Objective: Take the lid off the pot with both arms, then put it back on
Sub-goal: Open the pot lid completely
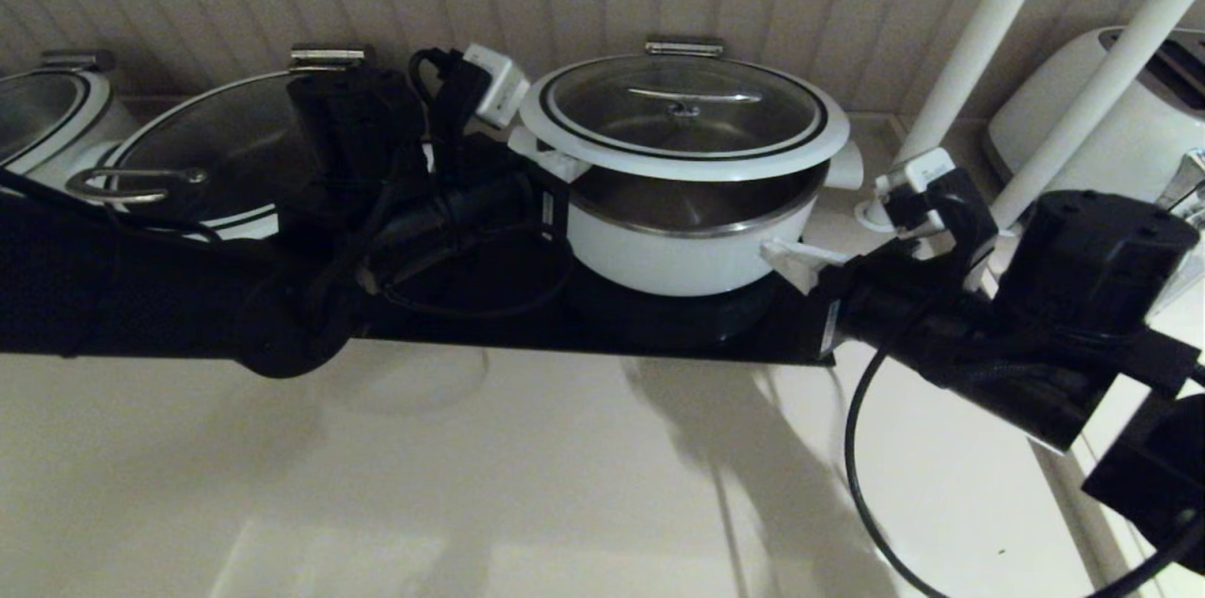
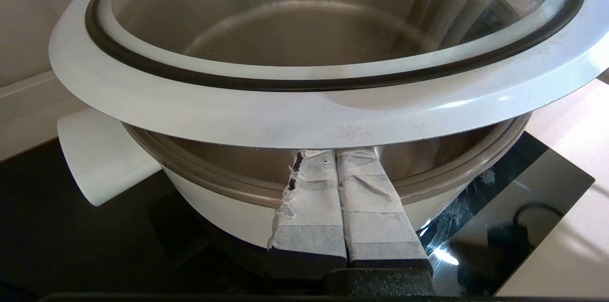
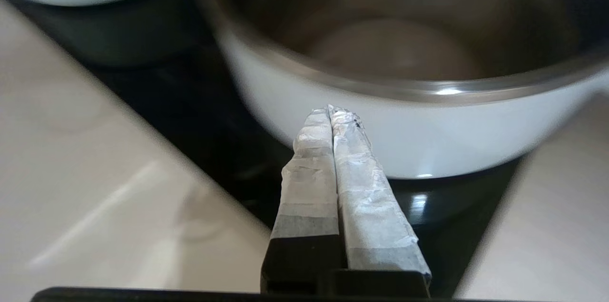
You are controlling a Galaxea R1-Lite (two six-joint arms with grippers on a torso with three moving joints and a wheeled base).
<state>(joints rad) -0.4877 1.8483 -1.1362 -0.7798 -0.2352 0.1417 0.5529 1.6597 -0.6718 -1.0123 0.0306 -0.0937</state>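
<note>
Head view: the white-rimmed round glass lid (image 1: 684,113) sits at upper centre, raised above the white steel-lined pot (image 1: 687,240) — left gripper (image 1: 555,163) beneath its rim, right gripper (image 1: 786,256) beside the pot, both pressed together.

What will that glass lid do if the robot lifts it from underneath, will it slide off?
It might. The lid looks rigid, with a smooth glossy white rim, so it could slip. The left gripper is shut, tucked under its rim; the right gripper is shut, lower beside the pot. Propped one-sided, it looks apt to tilt.
</note>
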